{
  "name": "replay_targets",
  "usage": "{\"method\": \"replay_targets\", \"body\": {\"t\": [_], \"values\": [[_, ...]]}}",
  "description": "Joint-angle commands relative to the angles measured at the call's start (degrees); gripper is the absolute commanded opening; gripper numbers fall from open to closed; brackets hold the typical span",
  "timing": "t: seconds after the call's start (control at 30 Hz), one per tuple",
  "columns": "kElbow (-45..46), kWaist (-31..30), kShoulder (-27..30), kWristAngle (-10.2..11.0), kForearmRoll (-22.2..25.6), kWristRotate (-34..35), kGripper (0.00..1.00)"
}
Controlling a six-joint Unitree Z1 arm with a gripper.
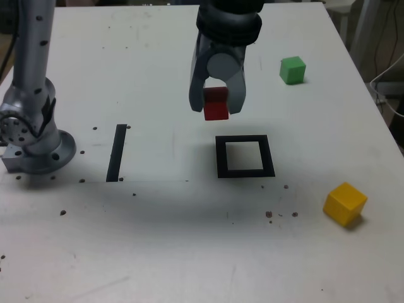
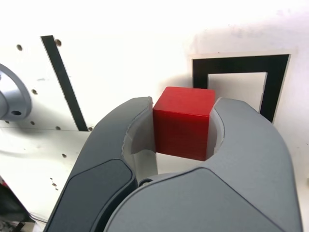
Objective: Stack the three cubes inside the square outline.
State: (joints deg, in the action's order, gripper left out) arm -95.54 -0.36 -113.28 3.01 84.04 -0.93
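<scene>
Hanging in the upper middle of the exterior view, the gripper (image 1: 216, 104) is seen clamped on the red cube (image 1: 216, 103), above and just left of the square outline (image 1: 245, 156), whose white centre lies bare. The green cube (image 1: 292, 69) sits upper right, the yellow cube (image 1: 344, 203) lower right, a black strip (image 1: 117, 152) at left, all well apart on the speckled white table (image 1: 189, 252). In the wrist view, the red cube (image 2: 183, 122) is pinched between grey jaws, with the outline (image 2: 241, 65) beyond it.

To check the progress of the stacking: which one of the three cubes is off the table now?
The red cube. The gripper holds it in the air above the table, while the green cube and the yellow cube rest on the table.
</scene>
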Motion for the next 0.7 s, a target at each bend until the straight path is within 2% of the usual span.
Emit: {"method": "replay_targets", "body": {"t": [0.0, 0.17, 0.67], "values": [[-2.1, -0.1, -1.7, -0.1, 0.8, 0.7, 0.08], [-5.2, -0.1, -4.2, 0.1, 2.0, 2.0, 0.08], [-8.7, -0.1, -10.0, -1.9, 2.3, 3.9, 0.09]]}}
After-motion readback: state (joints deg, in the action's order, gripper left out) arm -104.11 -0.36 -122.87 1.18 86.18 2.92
